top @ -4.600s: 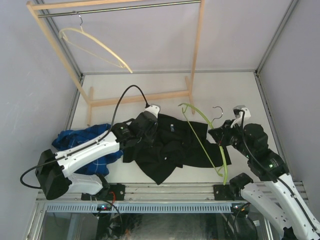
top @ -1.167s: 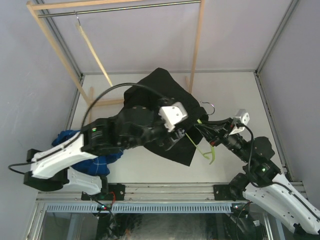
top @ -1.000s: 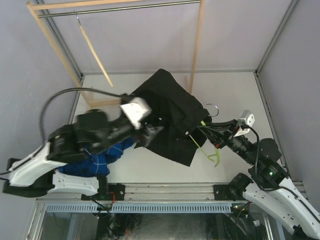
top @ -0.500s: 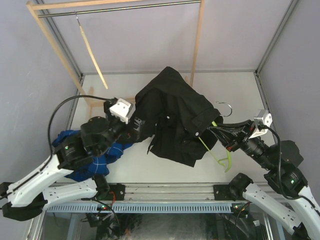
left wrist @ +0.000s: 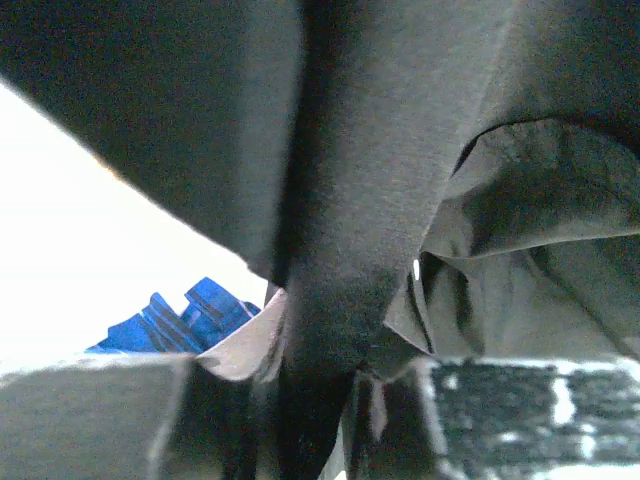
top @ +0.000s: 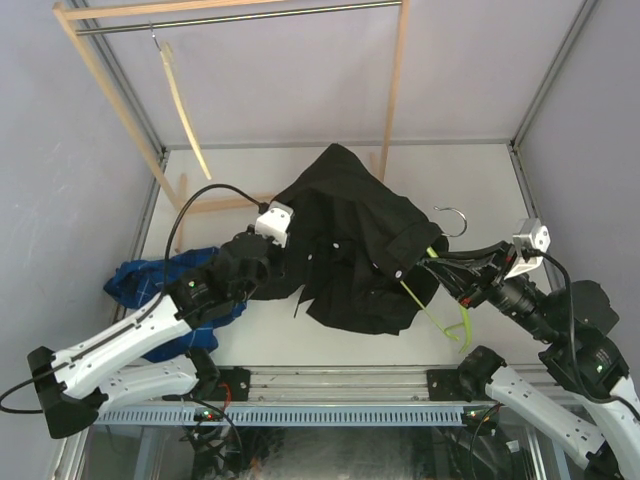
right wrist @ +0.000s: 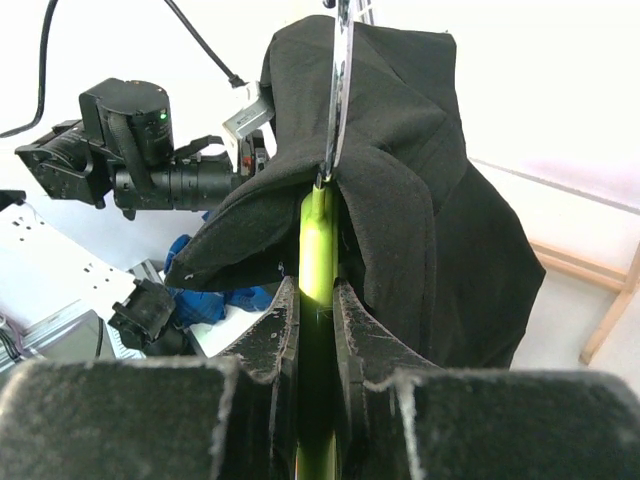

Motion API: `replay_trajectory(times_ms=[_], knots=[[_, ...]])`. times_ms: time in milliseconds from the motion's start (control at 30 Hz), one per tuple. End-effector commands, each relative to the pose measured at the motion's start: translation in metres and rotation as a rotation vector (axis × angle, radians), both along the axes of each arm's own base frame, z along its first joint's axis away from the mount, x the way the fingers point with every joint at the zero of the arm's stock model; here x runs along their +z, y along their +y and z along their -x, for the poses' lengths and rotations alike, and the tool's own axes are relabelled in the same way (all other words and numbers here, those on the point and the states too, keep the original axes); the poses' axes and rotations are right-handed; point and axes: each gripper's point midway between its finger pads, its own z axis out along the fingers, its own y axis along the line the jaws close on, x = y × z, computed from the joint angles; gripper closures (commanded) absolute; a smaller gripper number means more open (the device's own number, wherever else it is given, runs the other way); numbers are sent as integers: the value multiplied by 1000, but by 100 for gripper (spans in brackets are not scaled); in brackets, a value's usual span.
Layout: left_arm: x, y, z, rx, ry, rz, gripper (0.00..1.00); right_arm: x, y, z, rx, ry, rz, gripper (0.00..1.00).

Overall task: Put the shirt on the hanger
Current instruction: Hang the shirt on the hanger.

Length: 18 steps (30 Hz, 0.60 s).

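Observation:
The black shirt (top: 350,235) hangs in the air, draped over the lime-green hanger (top: 441,311). The hanger's silver hook (top: 455,214) sticks out at the right. My right gripper (top: 436,264) is shut on the hanger's green arm (right wrist: 318,240), with the hook (right wrist: 338,90) straight above and the shirt (right wrist: 430,170) hanging on both sides. My left gripper (top: 283,247) is at the shirt's left edge. In the left wrist view a fold of the shirt (left wrist: 400,150) runs down between its fingers (left wrist: 320,400), which are shut on it.
A blue plaid shirt (top: 140,285) lies on the table under the left arm and shows in the left wrist view (left wrist: 190,312). A wooden rack (top: 390,100) stands at the back, with a cream hanger (top: 186,100) on its rail at the left.
The right gripper has carried the hanger and shirt up. The left arm has risen, its gripper staying at the shirt's left edge. The cream hanger has swung.

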Motion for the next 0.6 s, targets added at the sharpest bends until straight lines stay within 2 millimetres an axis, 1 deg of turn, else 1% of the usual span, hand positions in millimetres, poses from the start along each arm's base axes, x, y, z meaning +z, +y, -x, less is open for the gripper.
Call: replay_trajectory(times_ms=[0, 67, 133, 300, 467, 567], knots=[[-1, -1, 0, 22, 13, 99, 86, 46, -15, 4, -52, -106, -91, 100], [2, 8, 2, 50, 10, 107, 99, 40, -19, -3, -96, -92, -70, 100], [10, 21, 4, 80, 1, 130, 100, 34, -25, -10, -144, -76, -50, 100], [46, 49, 16, 103, -50, 223, 100, 14, -38, -27, -258, -29, 18, 100], [77, 72, 27, 128, -98, 260, 100, -3, -52, -41, -365, 23, 70, 100], [84, 83, 29, 158, -117, 257, 100, -5, -58, -43, -402, 26, 66, 100]])
